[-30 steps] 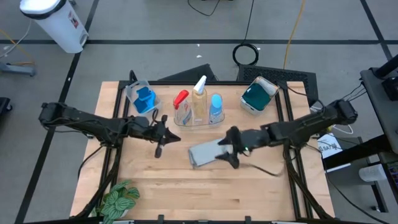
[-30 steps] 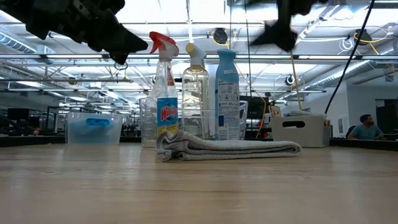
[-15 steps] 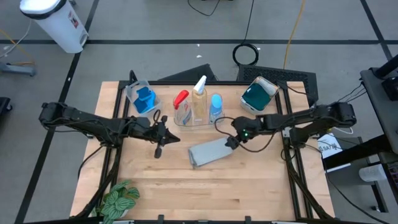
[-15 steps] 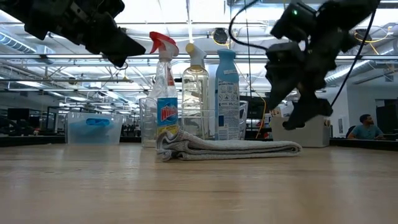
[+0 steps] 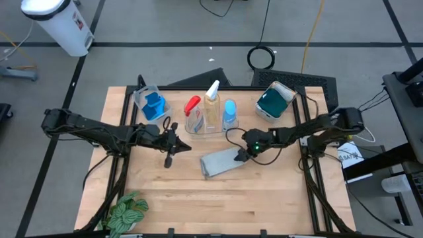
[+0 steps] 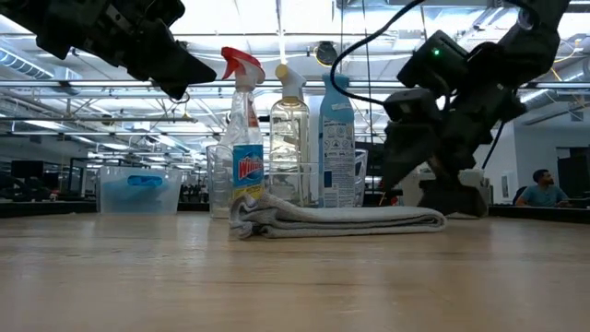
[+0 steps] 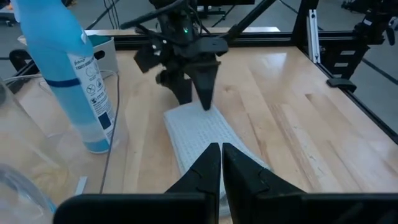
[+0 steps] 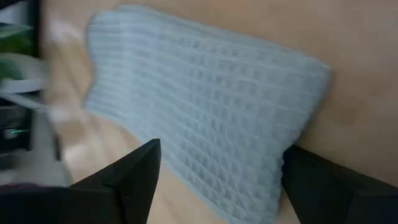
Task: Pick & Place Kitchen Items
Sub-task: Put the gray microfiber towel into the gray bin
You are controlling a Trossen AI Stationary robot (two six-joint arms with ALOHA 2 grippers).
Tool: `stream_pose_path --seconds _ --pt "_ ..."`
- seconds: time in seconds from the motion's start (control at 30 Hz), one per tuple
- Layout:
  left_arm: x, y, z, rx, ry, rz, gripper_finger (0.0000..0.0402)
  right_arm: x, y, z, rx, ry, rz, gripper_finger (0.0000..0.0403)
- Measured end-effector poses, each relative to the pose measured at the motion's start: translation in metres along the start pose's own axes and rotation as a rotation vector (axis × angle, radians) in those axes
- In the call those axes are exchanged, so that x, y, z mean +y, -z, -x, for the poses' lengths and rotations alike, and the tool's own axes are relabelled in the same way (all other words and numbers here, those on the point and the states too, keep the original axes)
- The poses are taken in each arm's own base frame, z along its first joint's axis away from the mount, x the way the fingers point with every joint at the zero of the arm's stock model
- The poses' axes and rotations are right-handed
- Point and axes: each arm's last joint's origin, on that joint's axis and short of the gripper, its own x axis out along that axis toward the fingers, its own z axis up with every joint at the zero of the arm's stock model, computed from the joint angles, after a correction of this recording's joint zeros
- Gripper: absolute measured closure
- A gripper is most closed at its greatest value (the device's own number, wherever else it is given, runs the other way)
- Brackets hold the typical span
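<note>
Since the earlier frame we see the right gripper (image 5: 243, 154) has dropped from beside the bottles down to the 3 o'clock end of the grey folded towel (image 5: 221, 162), its fingers spread wide on either side of that end and holding nothing yet. In the right wrist view the two dark fingers (image 8: 134, 174) straddle the waffle-textured towel (image 8: 199, 112). In the low view the gripper (image 6: 419, 184) sits just above the towel (image 6: 341, 219), which lies flat on the worktop (image 5: 198, 198).

The left gripper (image 5: 168, 155) hangs over the worktop at 9 o'clock of the towel, fingers pressed together and empty.

At 12 o'clock of the towel stands a clear tub (image 5: 210, 125) with three bottles: the red-trigger bottle (image 5: 192, 106), the white-trigger bottle (image 5: 212, 92) and the blue-capped bottle (image 5: 229, 109). A blue sponge (image 5: 154, 106) sits in a tub at 10 o'clock, a teal cloth (image 5: 270, 102) in a grey tub (image 5: 281, 89) at 2 o'clock.
</note>
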Motion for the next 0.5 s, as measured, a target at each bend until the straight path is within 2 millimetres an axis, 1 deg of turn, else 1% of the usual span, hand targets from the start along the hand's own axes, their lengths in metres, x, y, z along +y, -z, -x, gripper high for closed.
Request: stream_pose_path --seconds 0.17,0.33,0.5 --pt "0.0 0.0 0.0 0.0 0.0 0.002 0.0382 0.003 -0.002 -0.018 0.018 -0.11 0.012 0.0118" --pt "0.0 0.0 0.0 0.0 0.0 0.002 0.0382 -0.007 0.001 -0.03 0.045 -0.07 0.001 0.0133" --pt "0.0 0.0 0.0 0.0 0.0 0.002 0.0382 -0.014 0.004 -0.038 0.02 -0.003 -0.005 0.0175"
